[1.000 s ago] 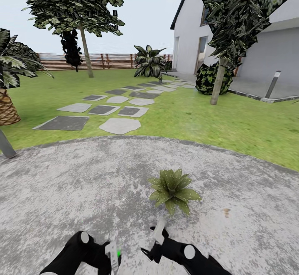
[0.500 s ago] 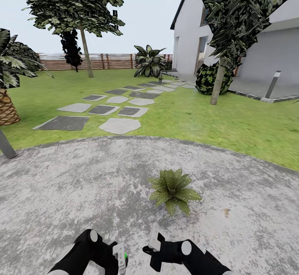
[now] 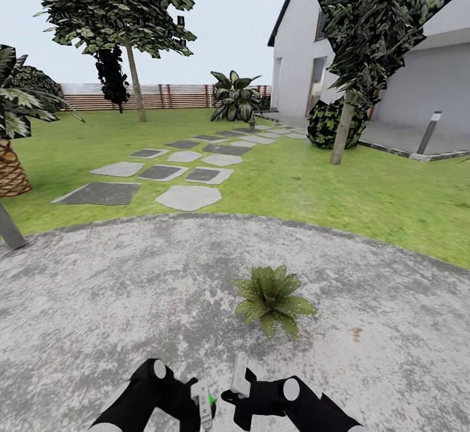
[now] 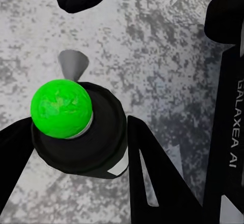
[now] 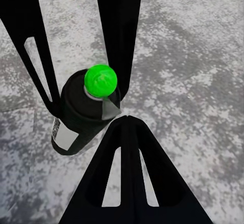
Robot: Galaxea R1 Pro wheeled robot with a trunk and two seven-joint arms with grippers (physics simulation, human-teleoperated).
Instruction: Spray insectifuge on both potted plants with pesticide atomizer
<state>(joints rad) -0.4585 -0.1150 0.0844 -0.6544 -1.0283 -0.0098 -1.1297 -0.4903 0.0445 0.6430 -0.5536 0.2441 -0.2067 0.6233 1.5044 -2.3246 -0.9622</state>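
The pesticide atomizer (image 4: 79, 132) is a small dark, rounded bottle topped by a bright green ball, with a pale grey nozzle cone just beside that ball. In the right wrist view the pesticide atomizer (image 5: 86, 109) also shows a pale label with fine dark marks low on its side, which the left wrist view barely reveals. In the head view the pesticide atomizer (image 3: 207, 402) is mostly hidden; a green dot shows beside a pale finger at the lower edge, over the grey gravel paving (image 3: 98, 301).

The left end effector (image 3: 201, 406) pinches the atomizer: in the left wrist view its dark fingers (image 4: 152, 178) sit against both sides of the bottle's body. The right end effector (image 3: 238, 380) lies just beside it, near the left one, and its fingers are pressed together. In the right wrist view both dark right fingers lie in front of the bottle, and the left arm's fingers (image 5: 119, 26) frame it.

The head view alone takes in the garden: one potted plant (image 3: 273, 298), a low rosette of pointed green leaves, sits on the paving ahead of both end effectors and well apart from them. Beyond lie stepping stones (image 3: 186, 171), lawn (image 3: 326, 184), a white house (image 3: 405, 60) and a wooden fence (image 3: 170, 96).
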